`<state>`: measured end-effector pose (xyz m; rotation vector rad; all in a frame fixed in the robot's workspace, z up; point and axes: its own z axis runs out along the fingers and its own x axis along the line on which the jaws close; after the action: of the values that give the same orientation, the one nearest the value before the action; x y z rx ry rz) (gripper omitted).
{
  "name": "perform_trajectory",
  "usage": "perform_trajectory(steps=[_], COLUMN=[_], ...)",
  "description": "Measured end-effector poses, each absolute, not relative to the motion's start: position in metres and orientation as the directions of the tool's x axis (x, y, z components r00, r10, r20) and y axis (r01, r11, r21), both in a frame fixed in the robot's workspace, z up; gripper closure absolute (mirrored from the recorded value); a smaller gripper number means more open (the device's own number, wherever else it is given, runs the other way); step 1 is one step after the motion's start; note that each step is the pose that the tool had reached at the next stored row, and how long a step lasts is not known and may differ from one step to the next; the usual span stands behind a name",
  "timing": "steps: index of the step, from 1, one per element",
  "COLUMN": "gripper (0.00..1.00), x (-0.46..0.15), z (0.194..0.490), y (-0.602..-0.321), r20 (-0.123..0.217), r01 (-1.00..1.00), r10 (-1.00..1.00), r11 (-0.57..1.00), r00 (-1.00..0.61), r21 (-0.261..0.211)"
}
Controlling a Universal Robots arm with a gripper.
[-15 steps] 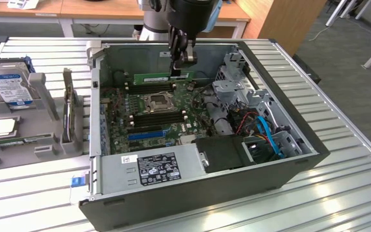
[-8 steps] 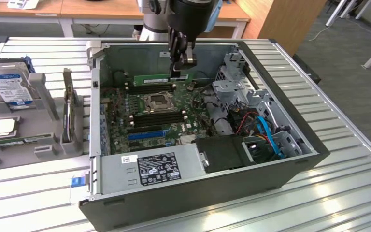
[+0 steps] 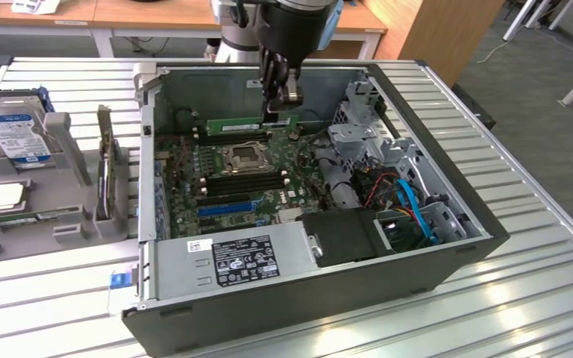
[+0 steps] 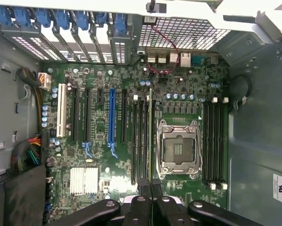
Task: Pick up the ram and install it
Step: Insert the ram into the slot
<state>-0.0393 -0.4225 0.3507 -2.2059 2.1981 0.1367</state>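
Right now your fingers stand narrow, pinched on the upper edge of the ram, toward its end at the exterior view's right. The stick hangs level and on edge beneath them. Its long axis runs from the exterior view's left to right, parallel to the slots directly below it. That is the near bank, on the near side of the socket, well down inside the case. From the wrist view, the ram reads as one thin line running straight out from the fingers, along the socket side of that bank. You cannot tell whether its lower edge touches a slot or hangs just above one. The far bank lies beyond the socket, apart from the stick. The case stands on the worktop.
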Motion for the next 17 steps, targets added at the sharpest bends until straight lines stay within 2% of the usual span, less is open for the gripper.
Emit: perform_trajectory(steps=[17], gripper=[0.89], x=[-0.039], z=[0.339], y=[-0.423], r20=[-0.079], r01=[-0.999], r10=[-0.997], r11=[-0.005], r00=[0.002], r21=[0.044])
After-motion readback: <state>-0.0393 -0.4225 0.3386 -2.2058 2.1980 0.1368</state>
